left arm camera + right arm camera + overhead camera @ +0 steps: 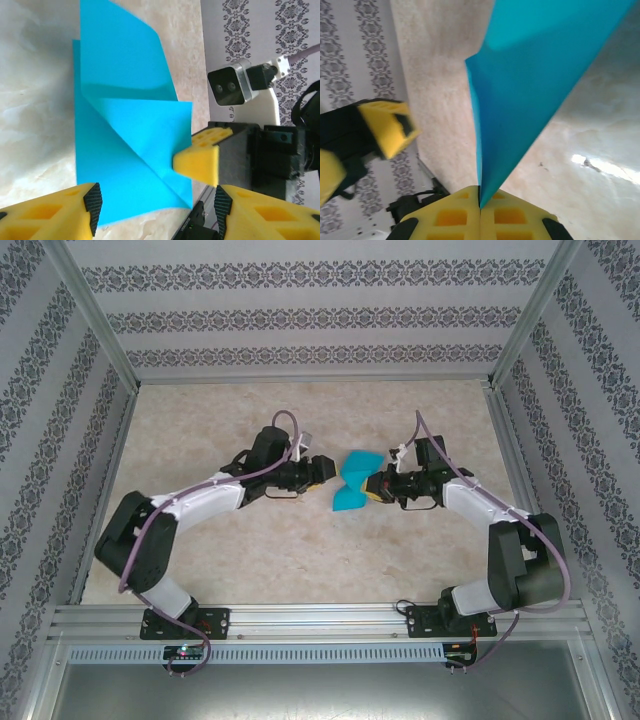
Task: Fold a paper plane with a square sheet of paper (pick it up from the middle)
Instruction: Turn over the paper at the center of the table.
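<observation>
Both arms reach low and inward over the marbled table, their wrists facing each other near its middle. The right gripper is pinched tight on a corner of the partly folded turquoise paper sheet, which lies between them with one flap raised. The left gripper has its fingers spread either side of the sheet's near edge; whether they touch it is unclear. In the right wrist view the sheet's far edges are cut off.

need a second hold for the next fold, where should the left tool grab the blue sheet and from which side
Probably the blue sheet is best taken by its flat edge facing the left tool, approached straight from the left. The right tool is shut on the opposite side, so that side is taken. The facing edge lies between the left tool's open fingers and is thin enough to pinch flat.
</observation>
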You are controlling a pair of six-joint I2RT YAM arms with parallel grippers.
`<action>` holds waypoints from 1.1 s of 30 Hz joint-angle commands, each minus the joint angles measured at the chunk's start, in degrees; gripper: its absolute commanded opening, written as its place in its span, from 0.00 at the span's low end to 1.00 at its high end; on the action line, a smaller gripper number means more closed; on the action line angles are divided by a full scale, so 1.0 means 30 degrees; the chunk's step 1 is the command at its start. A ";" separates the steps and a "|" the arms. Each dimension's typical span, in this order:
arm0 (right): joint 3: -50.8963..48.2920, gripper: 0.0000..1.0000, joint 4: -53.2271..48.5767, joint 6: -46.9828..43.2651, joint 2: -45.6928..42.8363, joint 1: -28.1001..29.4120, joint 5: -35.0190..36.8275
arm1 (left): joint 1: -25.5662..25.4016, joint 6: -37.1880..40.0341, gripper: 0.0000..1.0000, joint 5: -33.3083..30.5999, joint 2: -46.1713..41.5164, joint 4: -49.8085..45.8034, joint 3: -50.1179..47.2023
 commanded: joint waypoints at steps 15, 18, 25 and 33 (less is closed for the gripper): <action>0.9228 0.00 -1.7526 -0.8346 -0.0117 0.2979 2.0026 | 0.0240 0.3703 0.79 -0.3763 -0.4749 -0.6321 -0.1150; 1.0336 0.00 -1.8798 -0.8044 0.1211 0.4632 2.3112 | 0.0268 0.3849 0.84 -0.4212 -0.5260 -0.6668 -0.1551; 1.2470 0.00 -1.9959 -0.7118 0.5157 0.8063 2.6538 | 0.0672 0.4038 0.86 -0.4467 -0.6241 -0.7766 -0.2455; 1.5371 0.00 -2.0141 -0.6940 0.9434 1.0669 2.7102 | 0.1176 0.3506 0.87 -0.4639 -0.7965 -0.7568 -0.4390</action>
